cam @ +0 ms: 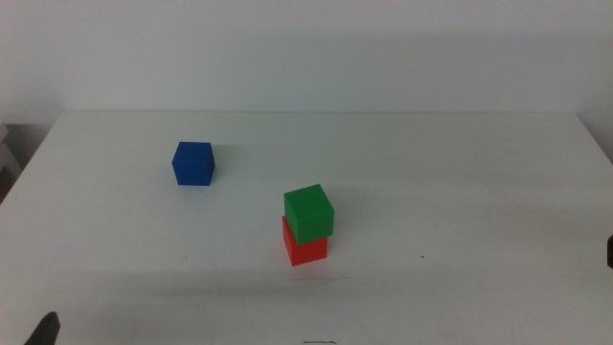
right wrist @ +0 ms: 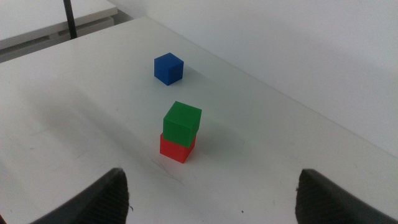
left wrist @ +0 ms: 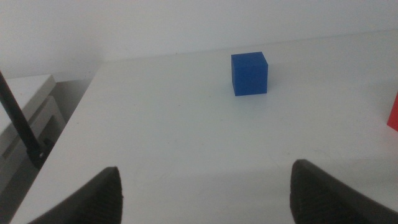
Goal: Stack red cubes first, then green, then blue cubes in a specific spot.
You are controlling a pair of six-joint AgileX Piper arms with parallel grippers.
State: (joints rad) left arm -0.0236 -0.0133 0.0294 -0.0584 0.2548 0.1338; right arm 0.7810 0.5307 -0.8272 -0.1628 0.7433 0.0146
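Both grippers, left [left wrist: 205, 186] and right [right wrist: 211, 193], I see spread wide, holding nothing; green cube [cam: 308, 213] sits on red [cam: 306, 247] at the centre, blue [cam: 193, 163] alone upper left, bare table [cam: 460, 192] all round

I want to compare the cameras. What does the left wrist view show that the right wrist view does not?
Only the left wrist view: the open left gripper, and just a sliver of the red cube. Only the right wrist view: the open right gripper, and the green cube on the whole red cube. Both: the blue cube alone on the table.
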